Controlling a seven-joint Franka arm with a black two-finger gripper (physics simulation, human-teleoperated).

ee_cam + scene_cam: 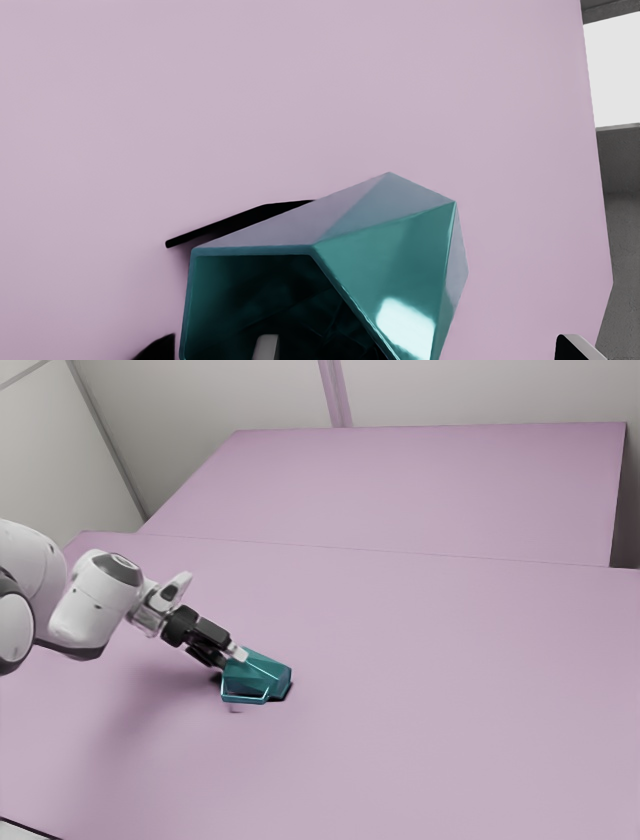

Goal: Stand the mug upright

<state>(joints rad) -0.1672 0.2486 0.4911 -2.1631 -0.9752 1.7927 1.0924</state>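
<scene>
A teal faceted mug (262, 674) lies on its side on the pink table, its base toward the exterior view's right and its mouth toward the arm. The gripper (232, 657) is tilted down at the mouth end. In the wrist view the mug (395, 260) shows its dark opening, and the gripper (421, 347) stands open with its fingertips wide apart. One fingertip (267, 347) overlaps the opening; the other is outside the mug, with a gap to its outer wall. The fingers' contact with the mug, if any, cannot be told.
The pink table (430, 680) extends around the mug, with another pink surface (420, 490) behind it. Pale walls rise beyond. A dark strip (240, 222) lies along the mug's side in the wrist view, and a table edge shows past the mug's base.
</scene>
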